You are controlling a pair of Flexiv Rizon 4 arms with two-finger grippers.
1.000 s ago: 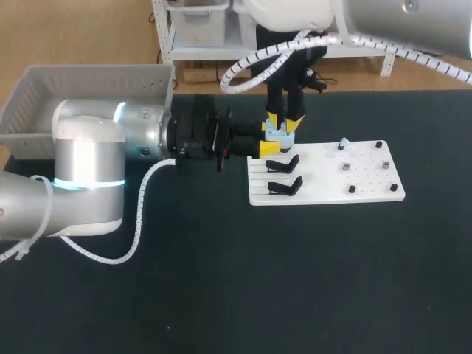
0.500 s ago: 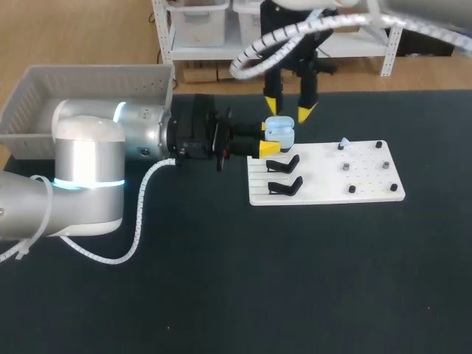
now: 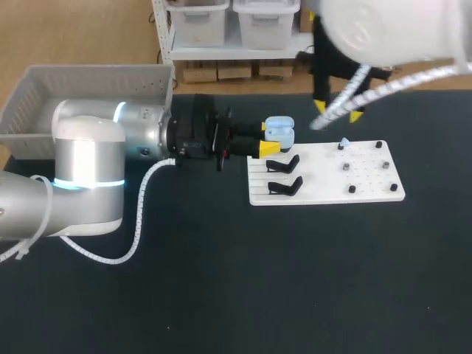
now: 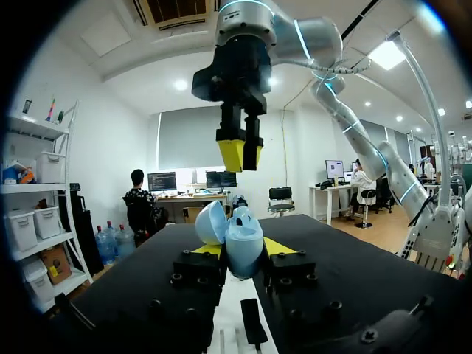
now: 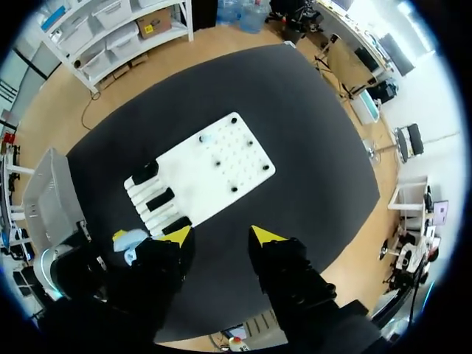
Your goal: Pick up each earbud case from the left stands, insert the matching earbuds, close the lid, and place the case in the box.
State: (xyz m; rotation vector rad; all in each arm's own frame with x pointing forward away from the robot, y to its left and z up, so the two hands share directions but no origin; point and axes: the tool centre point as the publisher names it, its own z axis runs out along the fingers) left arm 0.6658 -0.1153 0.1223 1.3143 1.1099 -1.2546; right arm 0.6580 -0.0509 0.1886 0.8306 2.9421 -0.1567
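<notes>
A light blue earbud case with its lid up sits sideways in my left gripper, which is shut on it just above the far left edge of the white board. The left wrist view shows the case between the yellow fingertips. My right gripper hangs open and empty, high above the board's far side; in the left wrist view my right gripper is up ahead of the case. A small pale earbud stands on the board. From the right wrist view, far below its gripper, lie the board and the case.
Three black stands sit on the board's left part, several dark pegs on its right. A grey basket stands at the table's far left corner, behind my left arm.
My right gripper opened, came off the case, then rose and swung to the right. The left arm and the case it holds have not moved.
</notes>
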